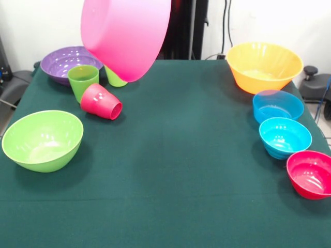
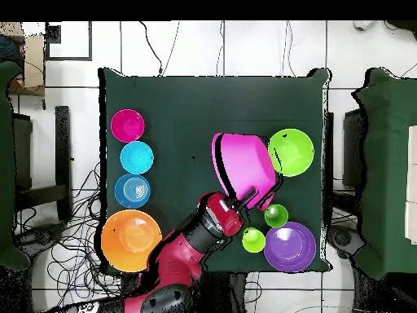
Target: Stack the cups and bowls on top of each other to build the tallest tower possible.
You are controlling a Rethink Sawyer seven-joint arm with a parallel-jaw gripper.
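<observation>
We log the pink bowl (image 1: pixel 126 36) aloft, tilted, near the table's (image 1: pixel 181 155) middle; the gripper (image 2: pixel 248 196) clamps its rim, above the cups (image 1: pixel 83 80).

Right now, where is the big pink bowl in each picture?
Front view: the pink bowl hangs tilted in the air at the top, left of centre, above the cups.
Overhead view: it sits near the middle, right of centre, at the arm's end.
Shared landmark: the purple bowl close by.
</observation>
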